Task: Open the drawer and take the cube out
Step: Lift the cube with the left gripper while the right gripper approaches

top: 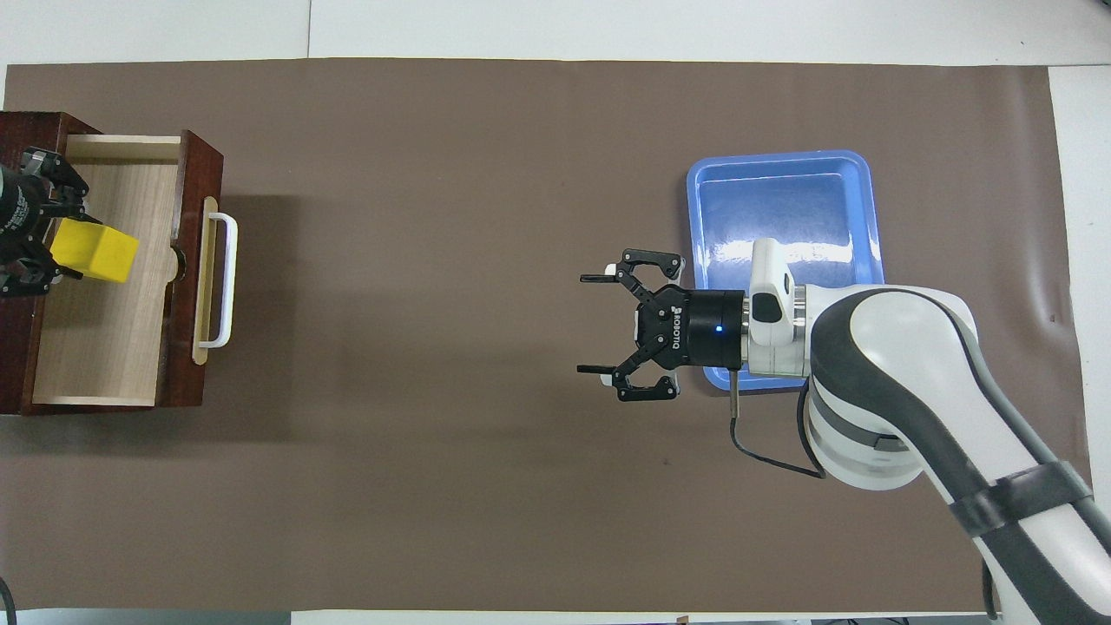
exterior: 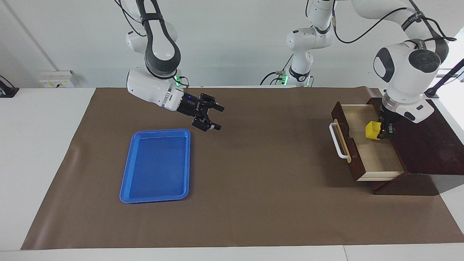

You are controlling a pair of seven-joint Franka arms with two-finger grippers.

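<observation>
Your left tool [exterior: 384,131] is clamped on the yellow cube [exterior: 372,129], holding it in the air above the open drawer [exterior: 373,152], clear of the pale wooden floor and tilted slightly. In the overhead view the cube [top: 94,253] sits over the inner part of the drawer [top: 104,347], close to where it meets the dark wooden cabinet [exterior: 427,145] at the left arm's end of the counter [exterior: 43,145]. The drawer is pulled well out, its white bar handle [exterior: 337,141] pointing toward the middle of the brown mat [exterior: 261,181]. Around the raised cube you have the drawer's dark front panel on the handle side and the cabinet top just beside the tool on the other.

Your right tool [exterior: 216,117] hangs with its jaws spread wide and nothing between them, over bare mat just beside the blue tray [exterior: 156,166], toward the middle of the counter. From overhead the right tool [top: 590,324] points toward the drawer, while the arm's wrist covers the tray's [top: 781,191] corner nearest the robots. The tray lies flat toward the right arm's end, well apart from the cabinet. Between tray and drawer the mat stretches as a broad open strip.
</observation>
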